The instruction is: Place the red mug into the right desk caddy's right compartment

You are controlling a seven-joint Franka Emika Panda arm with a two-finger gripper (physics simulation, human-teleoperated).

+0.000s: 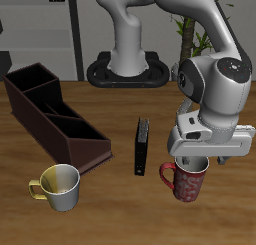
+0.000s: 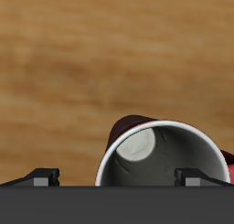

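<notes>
The red mug (image 1: 187, 182) stands upright near the table's front edge, its handle (image 1: 166, 172) pointing toward the black slab. My gripper (image 1: 193, 165) hangs right over its rim, open. In the wrist view the red mug (image 2: 163, 159) shows its grey inside, with one fingertip (image 2: 196, 177) over the opening and the other fingertip (image 2: 41, 177) outside the wall; the gripper (image 2: 119, 177) holds nothing. The right desk caddy (image 1: 55, 114), a long dark maroon box with inner dividers, lies across the table, well apart from the mug. I cannot pick out its right compartment from here.
A cream-yellow mug (image 1: 58, 186) stands near the front edge, just in front of the caddy's near end. A thin black slab (image 1: 142, 147) stands upright on the wood between the caddy and the red mug. The robot's base (image 1: 128, 69) is at the back.
</notes>
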